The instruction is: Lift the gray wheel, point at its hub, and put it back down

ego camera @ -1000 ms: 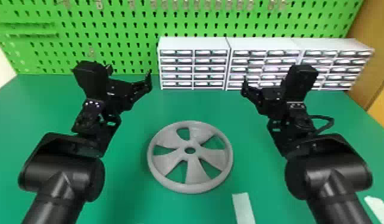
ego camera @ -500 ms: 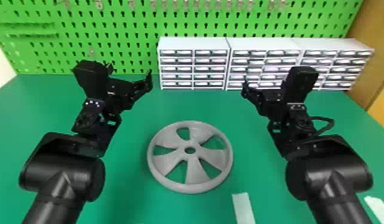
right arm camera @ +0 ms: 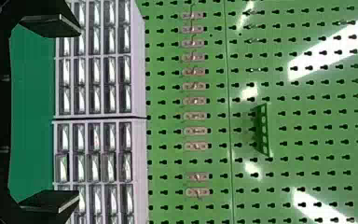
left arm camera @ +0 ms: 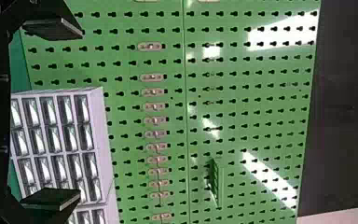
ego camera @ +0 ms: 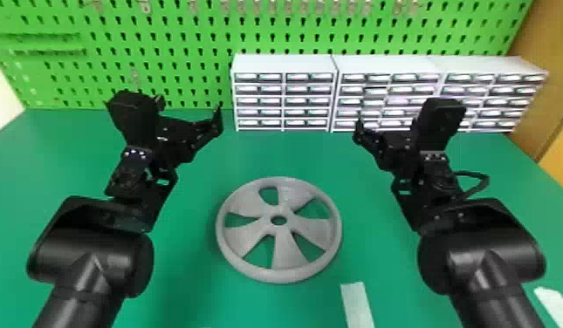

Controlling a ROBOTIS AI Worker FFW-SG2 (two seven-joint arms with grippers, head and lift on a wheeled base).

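The gray wheel [ego camera: 286,253] lies flat on the green table, its hub [ego camera: 267,221] facing up with a round hole in the middle. Beyond the wheel and to its left, my left gripper [ego camera: 189,110] is held above the table, apart from it. My right gripper [ego camera: 387,124] is raised on the opposite side, also away from the wheel. In the left wrist view the left gripper [left arm camera: 80,113] has its two fingers wide apart, nothing between them. The right wrist view shows the right gripper [right arm camera: 79,114] spread just as wide and holding nothing.
White drawer cabinets [ego camera: 284,63] line the table's back, before a green pegboard [ego camera: 184,65]. A pale strip [ego camera: 357,303] lies on the table nearer than the wheel, to its right; another [ego camera: 555,305] is at the front right.
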